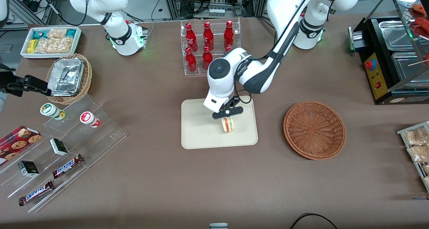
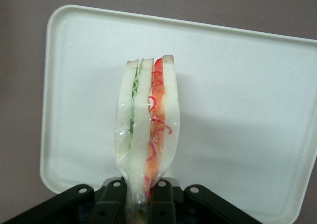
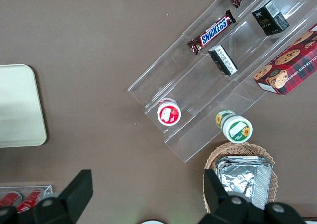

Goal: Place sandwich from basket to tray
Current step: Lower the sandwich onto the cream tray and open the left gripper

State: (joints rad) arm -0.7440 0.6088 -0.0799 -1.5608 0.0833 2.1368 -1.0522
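The sandwich is a plastic-wrapped wedge of pale bread with red and green filling, and it hangs from my left gripper, which is shut on its narrow end. It is over the cream tray, toward the side nearest the basket. The left wrist view shows the sandwich pinched between the black fingers of the gripper, with the tray under it. I cannot tell whether it touches the tray. The reddish-brown wicker basket lies empty beside the tray, toward the working arm's end.
A clear rack of red bottles stands farther from the front camera than the tray. Toward the parked arm's end are stepped acrylic shelves with snack bars, a tan basket of foil containers and a white snack box. A black warmer stands at the working arm's end.
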